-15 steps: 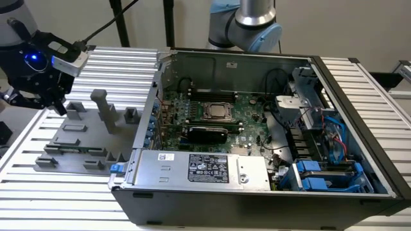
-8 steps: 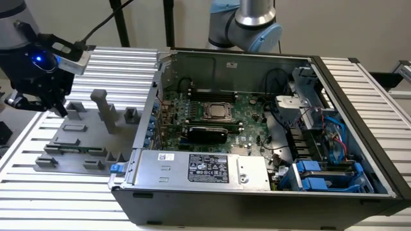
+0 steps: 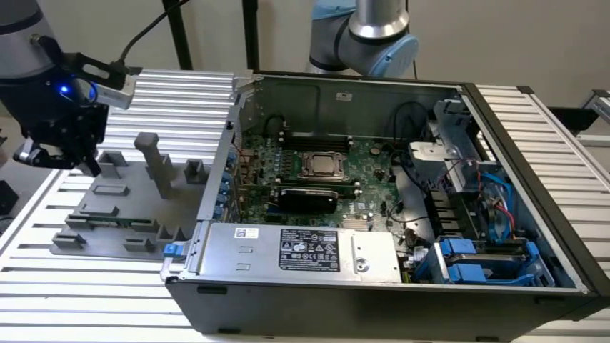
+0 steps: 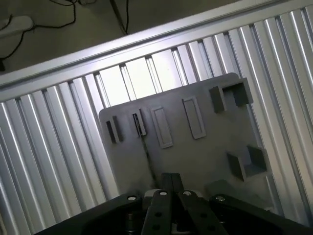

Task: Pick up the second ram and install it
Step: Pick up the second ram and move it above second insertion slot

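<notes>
At 9 o'clock in the exterior view, the grey fixture plate [image 3: 133,204] lies flat on the ribbed aluminium counter [image 3: 76,293]. The second ram [image 3: 113,221] stands on edge between the plate's low blocks, near the plate's 6 o'clock edge, and shows as a narrow green strip. In the wrist view the same stick [image 4: 147,155] appears edge-on as a thin dark line running across the plate from a small slotted block [image 4: 139,122].

The jaws hang above the plate's 10 o'clock corner, clear of the plate surface and apart from the stick, which sits toward 5 o'clock of them. In the wrist view the two fingertips [image 4: 166,182] are pressed together with only a seam between them; the jaws are closed and hold nothing.

At 3 o'clock of the plate, touching or just beside it, stands the open computer case [image 3: 381,307]. Inside it, the motherboard [image 3: 367,179] carries the processor socket [image 3: 322,166], with the power supply [image 3: 300,250] at 6 o'clock of the board.
</notes>
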